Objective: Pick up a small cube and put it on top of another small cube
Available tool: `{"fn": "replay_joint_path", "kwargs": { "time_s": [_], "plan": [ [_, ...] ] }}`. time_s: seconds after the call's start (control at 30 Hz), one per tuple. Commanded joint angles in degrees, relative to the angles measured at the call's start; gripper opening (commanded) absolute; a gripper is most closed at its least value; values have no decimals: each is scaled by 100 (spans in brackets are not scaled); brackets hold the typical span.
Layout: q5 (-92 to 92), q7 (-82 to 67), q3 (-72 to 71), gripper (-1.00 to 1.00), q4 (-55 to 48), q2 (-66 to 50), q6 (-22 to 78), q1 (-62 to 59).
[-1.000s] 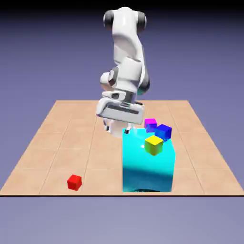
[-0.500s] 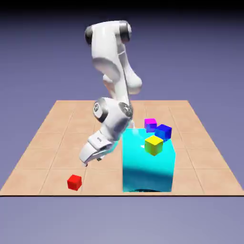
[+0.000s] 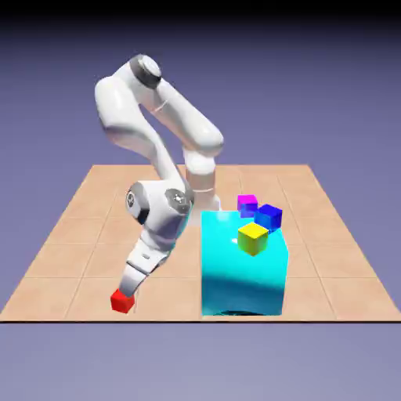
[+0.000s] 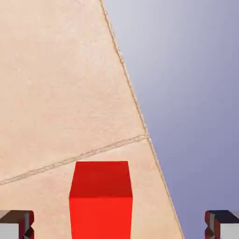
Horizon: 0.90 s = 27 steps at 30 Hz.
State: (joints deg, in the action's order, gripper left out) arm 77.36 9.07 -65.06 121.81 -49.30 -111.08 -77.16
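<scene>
— The pincer (image 4: 119, 225)?
— Wide open, and lower now; it was well above the red cube (image 3: 122, 301) half a second ago.
— Has the cube moved?
— No, it sits on the bench (image 3: 329, 294), near its front edge, at the exterior view's left.
— What does the hand view add?
— Both tips, apart, the cube between them but nearer the left one. The exterior view alone shows the cyan block (image 3: 243, 270).

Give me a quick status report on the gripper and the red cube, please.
Gripper open, nothing held. Red cube on tabletop, between the spread fingertips, nearer the hand view's left one. Nothing seen blocking.
</scene>
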Motion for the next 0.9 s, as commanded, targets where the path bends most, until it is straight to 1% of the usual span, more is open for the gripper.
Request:
{"fn": "replay_joint_path", "kwargs": {
  "time_s": [0.0, 0.03, 0.17, 0.2, 0.23, 0.37, 0.4, 0.87],
  "plan": [
    [6, -22, 5, 0, 13, -24, -3, -47],
    [6, -22, 5, 0, 13, -24, -3, -47],
    [747, 224, 785, 0, -234, -633, -330, 274],
    [748, 224, 786, -100, -234, -633, -330, 274],
    [748, 224, 786, -100, -234, -633, -330, 274],
    [24, -67, -44, -100, 21, -67, 50, -20],
    [99, -258, -252, -100, 54, -245, 271, 97],
    [-457, -3737, -2678, -100, -672, -403, 2766, 1262]
  ]
}}
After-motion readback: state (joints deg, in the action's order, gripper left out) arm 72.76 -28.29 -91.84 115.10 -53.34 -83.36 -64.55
